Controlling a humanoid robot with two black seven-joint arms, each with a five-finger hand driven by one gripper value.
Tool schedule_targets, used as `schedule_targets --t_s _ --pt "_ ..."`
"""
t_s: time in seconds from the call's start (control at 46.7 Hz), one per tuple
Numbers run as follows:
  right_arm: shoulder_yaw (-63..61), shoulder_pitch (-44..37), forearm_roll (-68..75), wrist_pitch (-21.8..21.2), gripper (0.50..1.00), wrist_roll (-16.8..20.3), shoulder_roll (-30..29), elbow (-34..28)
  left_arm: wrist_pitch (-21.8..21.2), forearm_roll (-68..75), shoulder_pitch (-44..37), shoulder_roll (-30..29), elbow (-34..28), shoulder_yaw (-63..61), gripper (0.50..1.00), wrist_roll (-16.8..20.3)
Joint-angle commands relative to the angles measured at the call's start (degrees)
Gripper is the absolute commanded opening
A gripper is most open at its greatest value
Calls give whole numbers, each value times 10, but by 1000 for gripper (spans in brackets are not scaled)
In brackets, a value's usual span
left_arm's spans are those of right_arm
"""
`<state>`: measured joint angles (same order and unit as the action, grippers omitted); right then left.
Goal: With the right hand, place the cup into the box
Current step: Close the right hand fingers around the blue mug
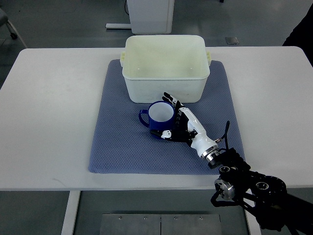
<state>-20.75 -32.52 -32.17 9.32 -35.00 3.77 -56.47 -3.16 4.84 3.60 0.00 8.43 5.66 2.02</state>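
Observation:
A blue cup (160, 116) with a white inside stands upright on the blue-grey mat (117, 142), its handle pointing left, just in front of the white box (166, 68). The box is open at the top and shows nothing inside. My right hand (167, 115) reaches in from the lower right and brackets the cup's right side. Its fingers (171, 100) lie fairly straight past the cup's far right edge, and the thumb (164, 133) sits at the near edge. The fingers look spread rather than curled tight. The left arm does not show.
The mat lies in the middle of a white table (49, 122). My right arm's dark joints (244, 183) hang over the table's near right edge. A white cabinet base (146, 14) stands on the floor behind the table.

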Motion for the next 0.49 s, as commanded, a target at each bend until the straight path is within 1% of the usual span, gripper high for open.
schedule_targets --t_s 0.0,0.278,0.364,0.471 --pt "0 0 0 1 998 0 -1 4 0 0 0 0 -1 -1 1000 0" --pt "0 0 1 5 983 0 -3 8 0 0 0 0 0 0 1000 0" --pt "0 0 0 9 962 0 -4 8 0 0 0 0 0 0 1000 0" --pt "-1 0 1 10 918 0 -7 9 0 0 0 0 0 -1 1000 0"
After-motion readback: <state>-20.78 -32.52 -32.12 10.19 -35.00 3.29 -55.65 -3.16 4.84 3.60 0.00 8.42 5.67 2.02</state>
